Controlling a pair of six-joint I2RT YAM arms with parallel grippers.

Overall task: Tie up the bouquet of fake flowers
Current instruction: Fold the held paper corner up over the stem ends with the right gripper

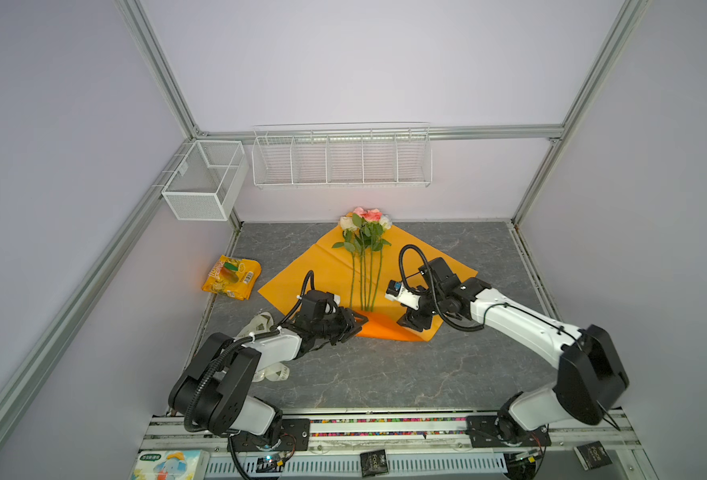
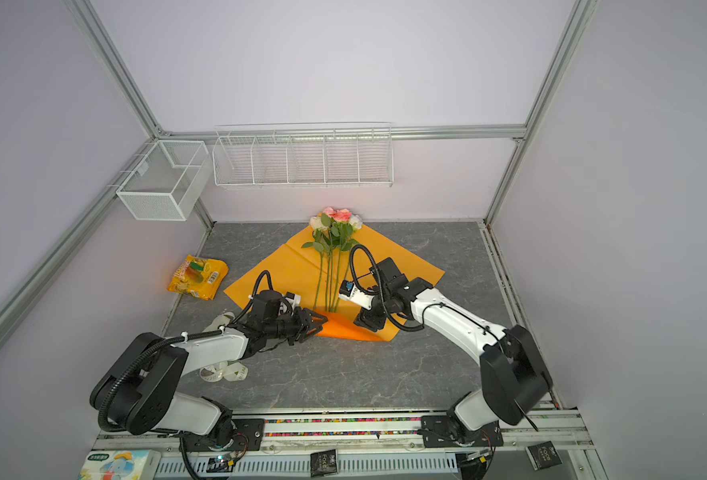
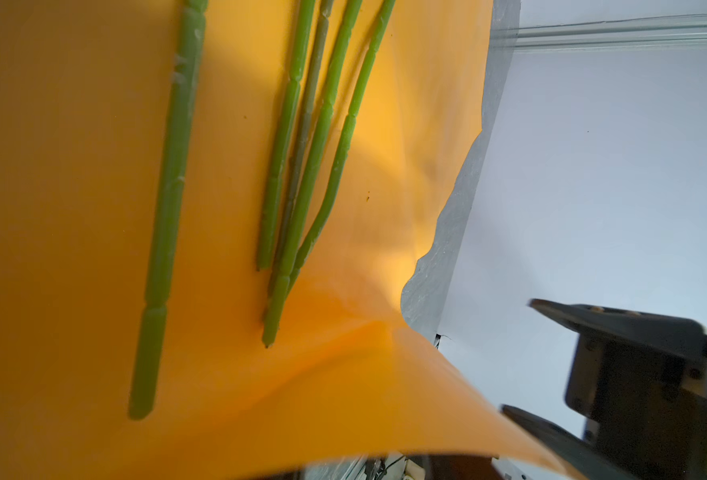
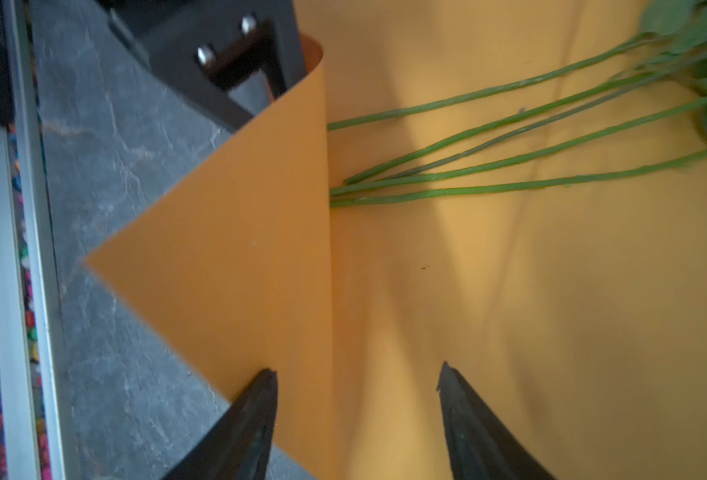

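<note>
The bouquet of fake flowers [image 1: 366, 226] [image 2: 335, 224] lies on an orange paper sheet [image 1: 322, 266] [image 2: 289, 270], blooms toward the back wall. Its green stems [image 3: 302, 166] [image 4: 509, 137] run toward me. The paper's near corner is folded up as a flap [image 1: 393, 330] [image 4: 239, 249] over the stem ends. My right gripper [image 1: 412, 322] [image 4: 359, 370] stands open over the fold line and holds nothing. My left gripper [image 1: 358, 322] [image 2: 320, 322] sits at the flap's left end. In the left wrist view the raised paper [image 3: 343, 415] hides its jaws.
A yellow snack bag [image 1: 231, 276] lies left of the paper. A cream ribbon [image 1: 271, 372] lies partly under the left arm. Two white wire baskets [image 1: 204, 178] [image 1: 341, 160] hang on the back walls. A tissue pack [image 1: 169, 465] sits beyond the front rail.
</note>
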